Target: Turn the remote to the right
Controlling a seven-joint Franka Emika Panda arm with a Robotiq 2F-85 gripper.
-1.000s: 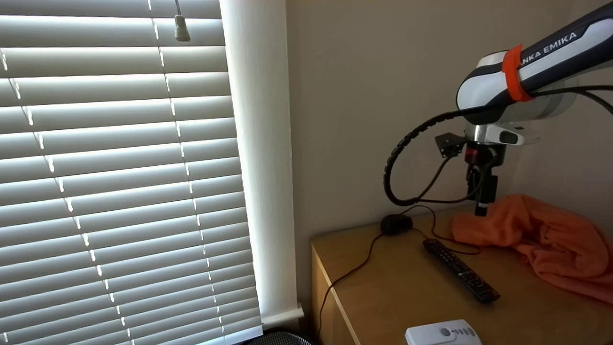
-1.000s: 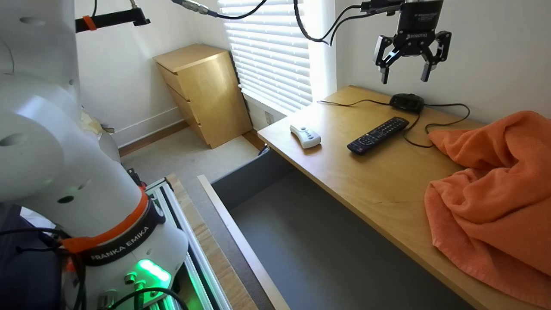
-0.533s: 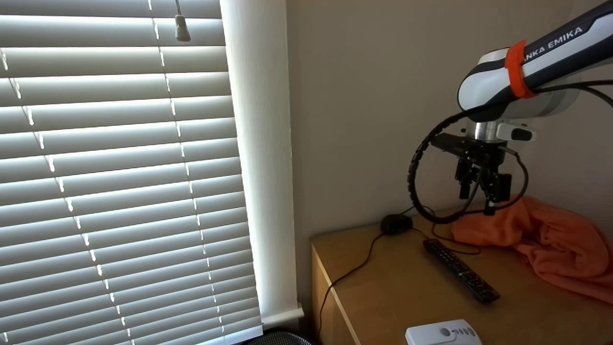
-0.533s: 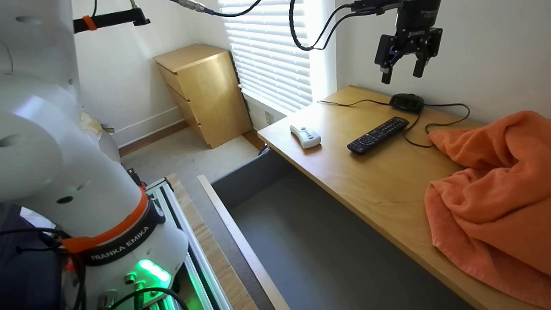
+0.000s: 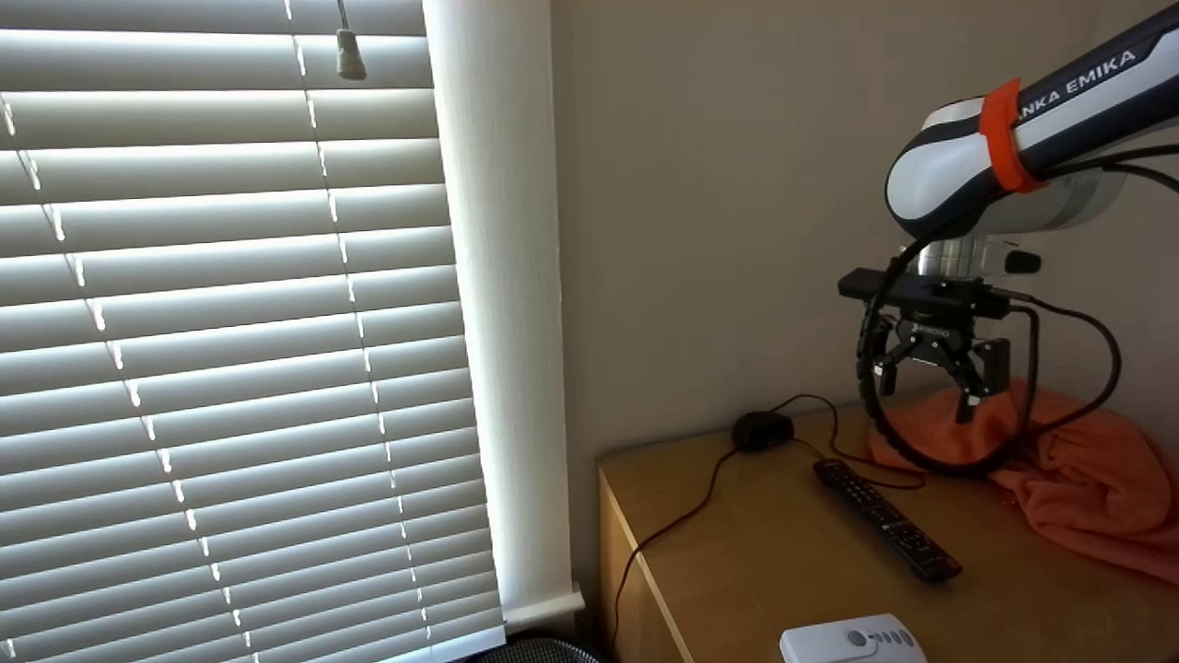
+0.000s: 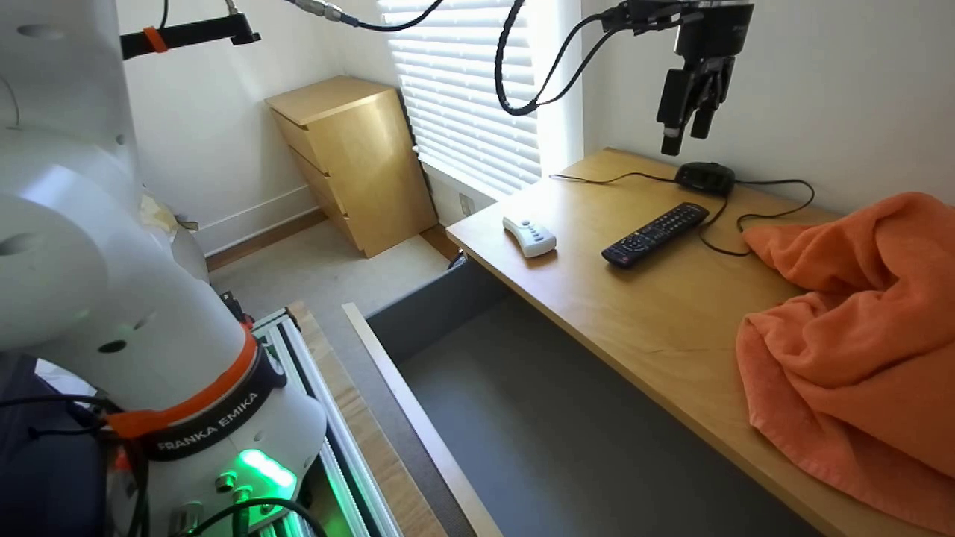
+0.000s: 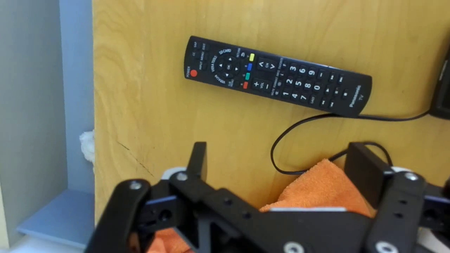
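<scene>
The remote, a slim black bar with buttons, lies flat on the wooden top in both exterior views point(image 5: 886, 520) point(image 6: 655, 234). In the wrist view the remote point(image 7: 277, 75) lies across the upper middle, slightly slanted, with its red power button at the left end. My gripper hangs above the wooden top in both exterior views point(image 5: 926, 394) point(image 6: 686, 136), pointing down and well clear of the remote. In the wrist view my gripper point(image 7: 278, 151) has its fingers wide apart with nothing between them, below the remote in the picture.
An orange cloth point(image 6: 858, 328) lies crumpled beside the remote, partly under my gripper in the wrist view point(image 7: 323, 189). A black puck point(image 6: 705, 177) with a looping cable sits by the wall. A white flat object point(image 6: 530, 236) lies near the edge. A grey drawer point(image 6: 537, 418) stands open.
My gripper has turned about its vertical axis, and its camera and cable have swung round with it. The arm has shifted slightly. The remote and other objects have not moved.
</scene>
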